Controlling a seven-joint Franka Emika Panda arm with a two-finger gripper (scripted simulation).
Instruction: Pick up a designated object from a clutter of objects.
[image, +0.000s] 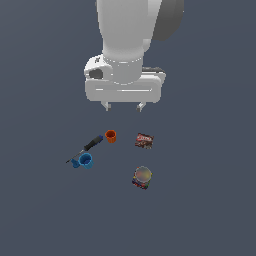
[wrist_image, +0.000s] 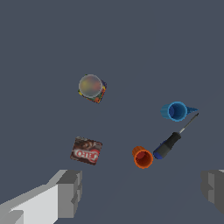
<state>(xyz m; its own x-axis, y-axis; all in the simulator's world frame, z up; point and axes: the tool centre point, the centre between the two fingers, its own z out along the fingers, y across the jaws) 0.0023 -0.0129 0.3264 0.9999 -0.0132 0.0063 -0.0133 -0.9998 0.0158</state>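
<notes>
The small orange cup stands upright on the grey floor with its hollow top showing; it also shows in the wrist view. My gripper hangs open and empty well above the clutter, behind the cup in the exterior view. In the wrist view its two fingers stand wide apart, with the orange cup between and beyond them. The blue cup sits close to the tip of the black-handled screwdriver, whose handle end lies right beside the orange cup.
A dark red flat packet lies at the exterior view's right of the orange cup. A round-lidded multicoloured container stands in front of the packet. The floor is plain dark grey.
</notes>
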